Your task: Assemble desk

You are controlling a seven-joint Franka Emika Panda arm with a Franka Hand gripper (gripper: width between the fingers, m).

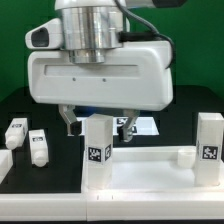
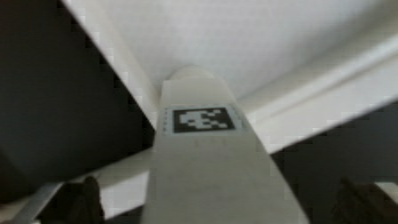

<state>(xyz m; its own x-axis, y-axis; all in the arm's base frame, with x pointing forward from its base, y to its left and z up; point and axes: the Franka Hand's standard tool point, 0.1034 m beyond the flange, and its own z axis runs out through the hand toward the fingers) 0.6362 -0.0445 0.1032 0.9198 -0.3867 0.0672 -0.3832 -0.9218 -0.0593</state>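
The white desk top [image 1: 140, 178] lies at the front of the exterior view, its rim up. One white leg [image 1: 97, 150] with a square tag stands upright at its corner on the exterior view's left, and a second leg [image 1: 210, 147] stands at the right corner. My gripper [image 1: 99, 126] hangs over the left leg, open, with a finger on each side of it. In the wrist view the tagged leg [image 2: 201, 130] rises between the dark fingertips [image 2: 71, 203], with a gap on both sides. The desk top [image 2: 267, 50] shows behind it.
Two loose white legs [image 1: 15, 133] [image 1: 38, 146] lie on the black table at the exterior view's left. The marker board [image 1: 145, 127] lies behind the desk top, partly hidden by the gripper. A green wall backs the scene.
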